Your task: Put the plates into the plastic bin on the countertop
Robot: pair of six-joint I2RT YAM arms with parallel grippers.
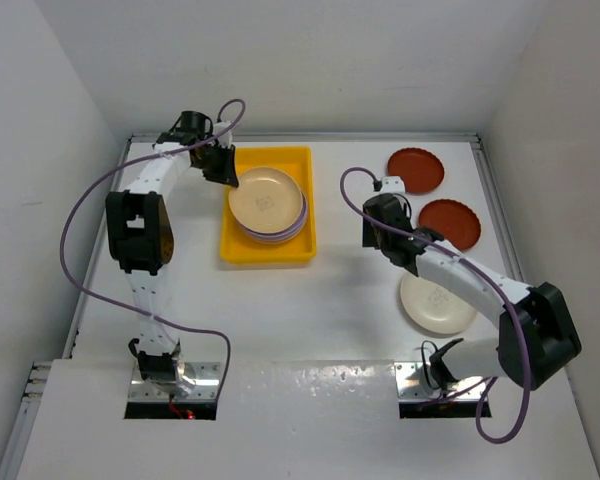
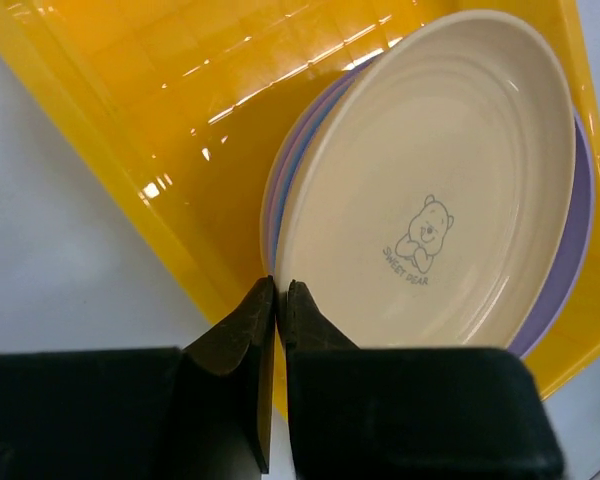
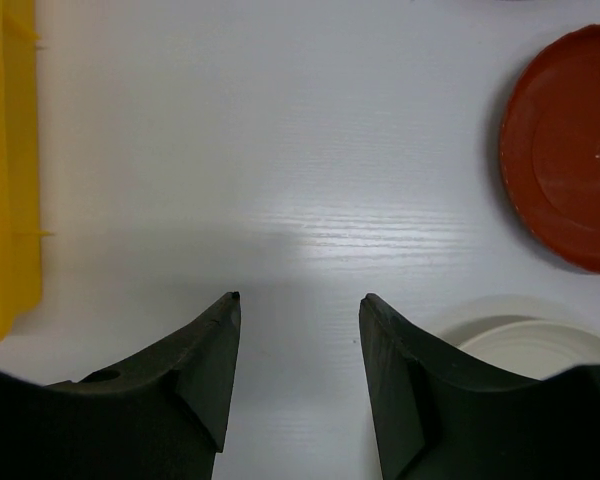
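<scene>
Fingers (image 2: pixel 242 335) of the left gripper (image 2: pixel 278 288) are pressed together, with only a sliver between them and the rim of the top cream plate in it. Their tips sit at the left edge of the stack of plates (image 2: pixel 578 230), just inside the long left wall of the plastic bin (image 2: pixel 120 170). The stack fills most of the bin. Its top cream plate (image 2: pixel 450 150) carries a small bear print, with lilac, pink and blue rims showing beneath. Bare yellow floor shows toward the bin's back end.

The right gripper (image 3: pixel 298 300) is partly open and holds nothing, poised over bare countertop (image 3: pixel 310 130). The bin's right rim lies well to its left, a red-brown plate (image 3: pixel 565 150) lies to its right, and a lone cream plate (image 3: pixel 535 345) is close beside its right finger. From above, a second red-brown plate (image 1: pixel 415 170) sits nearer the back wall, apart from the first. Open white surface stretches between the bin and these loose plates, and in front of the bin toward the arm bases.
</scene>
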